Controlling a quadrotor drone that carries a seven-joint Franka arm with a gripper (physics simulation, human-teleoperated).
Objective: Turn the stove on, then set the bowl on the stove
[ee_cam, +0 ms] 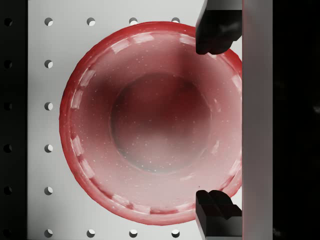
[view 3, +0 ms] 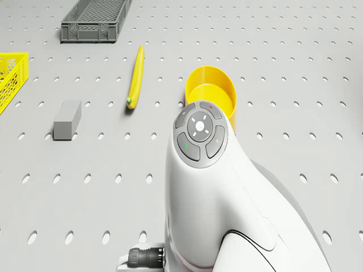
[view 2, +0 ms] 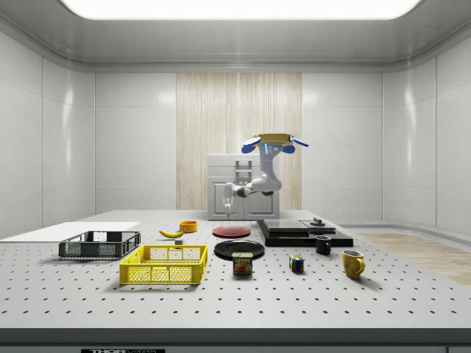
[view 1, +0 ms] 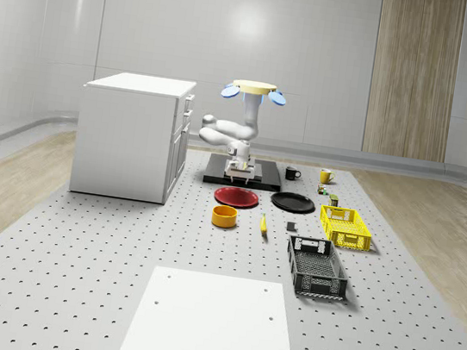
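Hovering over the front edge of the flat black stove slab [view 1: 267, 183], the yellow-topped quadrotor drone [view 1: 254, 88] is reaching its white arm forward and down. This is leaving the two-finger gripper [ee_cam: 215, 120] pointing straight down over the shallow round red dish [ee_cam: 150, 120]. The dark fingertips [ee_cam: 216, 31] are standing wide apart above the dish's rim, gripping nothing.

The round yellow bowl [view 1: 225, 216] is sitting on the perforated table [view 1: 69, 291], just in front of the red dish and well short of the stove, probably still awaiting pickup. I cannot tell whether the stove is on.

Open tabletop is lying around the bowl. Only the yellow banana [view 3: 135, 76] is lying beside it, and the white cabinet [view 1: 130, 139] is crowding the stove on the whole-scene view's left.
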